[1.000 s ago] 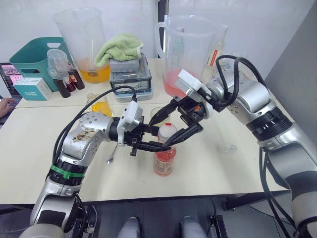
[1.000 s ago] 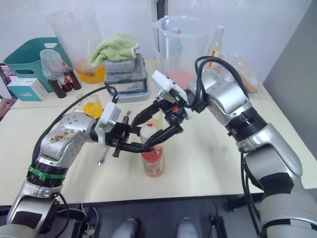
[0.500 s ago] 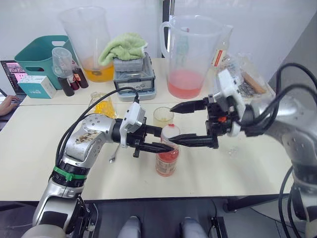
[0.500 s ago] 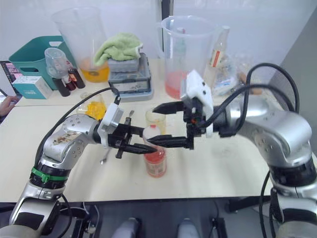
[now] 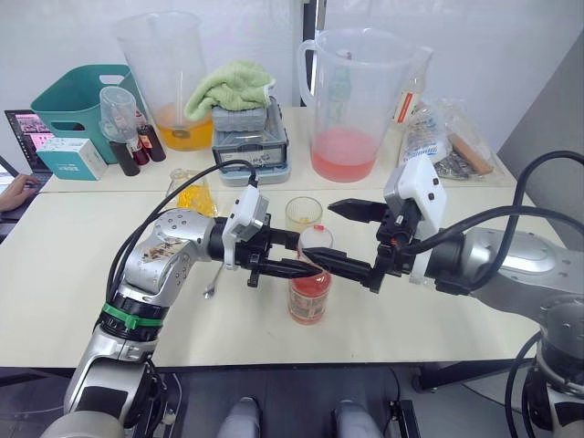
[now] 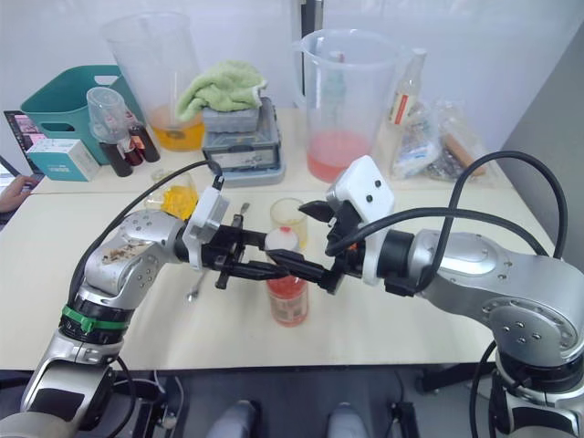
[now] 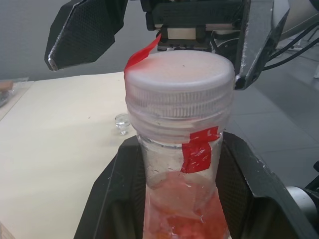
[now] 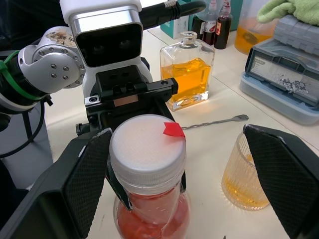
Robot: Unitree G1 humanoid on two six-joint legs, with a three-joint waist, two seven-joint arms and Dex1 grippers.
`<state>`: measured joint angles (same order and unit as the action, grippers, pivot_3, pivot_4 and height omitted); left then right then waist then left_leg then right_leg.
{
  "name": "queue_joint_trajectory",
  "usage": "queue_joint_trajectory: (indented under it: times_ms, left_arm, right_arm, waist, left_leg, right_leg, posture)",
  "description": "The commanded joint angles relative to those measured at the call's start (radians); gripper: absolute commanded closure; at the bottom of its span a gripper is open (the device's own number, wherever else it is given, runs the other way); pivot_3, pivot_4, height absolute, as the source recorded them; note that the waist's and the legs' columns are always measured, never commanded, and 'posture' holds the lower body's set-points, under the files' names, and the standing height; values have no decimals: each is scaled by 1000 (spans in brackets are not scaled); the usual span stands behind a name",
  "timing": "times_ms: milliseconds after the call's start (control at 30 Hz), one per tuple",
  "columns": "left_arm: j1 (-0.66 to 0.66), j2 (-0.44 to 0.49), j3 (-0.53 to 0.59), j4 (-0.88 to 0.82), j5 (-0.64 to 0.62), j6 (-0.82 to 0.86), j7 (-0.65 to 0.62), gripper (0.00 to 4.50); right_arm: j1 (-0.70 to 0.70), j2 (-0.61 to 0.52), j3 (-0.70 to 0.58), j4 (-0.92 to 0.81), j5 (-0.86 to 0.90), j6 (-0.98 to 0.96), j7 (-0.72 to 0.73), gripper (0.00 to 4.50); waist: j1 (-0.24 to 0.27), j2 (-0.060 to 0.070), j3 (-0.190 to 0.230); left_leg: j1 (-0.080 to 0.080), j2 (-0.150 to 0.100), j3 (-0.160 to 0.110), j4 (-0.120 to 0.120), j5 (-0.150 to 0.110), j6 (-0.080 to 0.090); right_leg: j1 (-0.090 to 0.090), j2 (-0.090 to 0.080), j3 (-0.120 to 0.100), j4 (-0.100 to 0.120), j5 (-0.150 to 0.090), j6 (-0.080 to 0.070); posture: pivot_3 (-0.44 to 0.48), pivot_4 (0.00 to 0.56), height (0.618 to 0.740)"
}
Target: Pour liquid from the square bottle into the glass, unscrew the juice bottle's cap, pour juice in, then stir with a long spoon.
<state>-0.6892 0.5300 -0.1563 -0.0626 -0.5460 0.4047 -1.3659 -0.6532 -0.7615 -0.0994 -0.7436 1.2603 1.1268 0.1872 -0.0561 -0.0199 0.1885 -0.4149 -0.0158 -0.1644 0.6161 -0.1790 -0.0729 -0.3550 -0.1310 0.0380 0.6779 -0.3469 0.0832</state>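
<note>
The juice bottle (image 5: pixel 308 294) stands upright on the table, and my left gripper (image 5: pixel 307 266) is shut on its neck just below the white cap (image 5: pixel 317 240) with the red mark. My right gripper (image 5: pixel 325 236) reaches in level from the right, open wide. One finger (image 8: pixel 82 185) lies beside the cap (image 8: pixel 147 144), the other (image 8: pixel 284 172) is well apart from it. The glass (image 5: pixel 303 213) with yellow liquid stands just behind the bottle. The square bottle (image 5: pixel 189 194) stands to the left behind my left arm. The long spoon (image 8: pixel 214 121) lies on the table between them.
Two huge pitchers stand at the back, one with pink liquid (image 5: pixel 351 100), one with orange (image 5: pixel 173 78). Between them sits a grey box (image 5: pixel 248 141) under a green towel. A teal bin (image 5: pixel 68 100) is at the far left. A small clear stopper (image 7: pixel 121 123) lies on the table.
My right gripper has swung from reaching down over the cap from behind to pointing level from the right, still open. My left gripper keeps hold of the juice bottle.
</note>
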Motion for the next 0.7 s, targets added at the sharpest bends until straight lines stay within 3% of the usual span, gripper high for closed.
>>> queue_joint_trajectory:
  times_ms: [33,200,500,633,700]
  left_arm:
    - [-9,-8,-14,10,13,-7,-6,2941]
    - [-13,-10,-10,22,18,-15,-14,2941]
    - [-9,-2,-6,27,20,-22,-23,2941]
    - [-7,1,-7,28,23,-25,-26,2941]
    - [-7,3,-7,30,24,-26,-30,2941]
  right_arm:
    - [-15,-20,-11,-18,30,-19,-10,25]
    - [-14,-30,1,-25,43,-29,-23,25]
    - [-7,-30,14,-32,39,-46,-53,2825]
    - [-9,-27,25,-25,13,-66,-36,2837]
    - [-22,-41,52,5,-46,-101,79,2837]
  waist:
    - [0,0,0]
    - [4,0,0]
    - [9,0,0]
    - [9,0,0]
    - [8,0,0]
  left_leg:
    - [0,0,0,0,0,0]
    - [0,0,0,0,0,0]
    - [0,0,0,0,0,0]
    - [0,0,0,0,0,0]
    - [0,0,0,0,0,0]
  right_leg:
    - [0,0,0,0,0,0]
    - [0,0,0,0,0,0]
    - [0,0,0,0,0,0]
    - [0,0,0,0,0,0]
    - [0,0,0,0,0,0]
  posture:
    - [0,150,740]
    - [0,150,740]
    - [0,150,740]
    - [0,150,740]
    - [0,150,740]
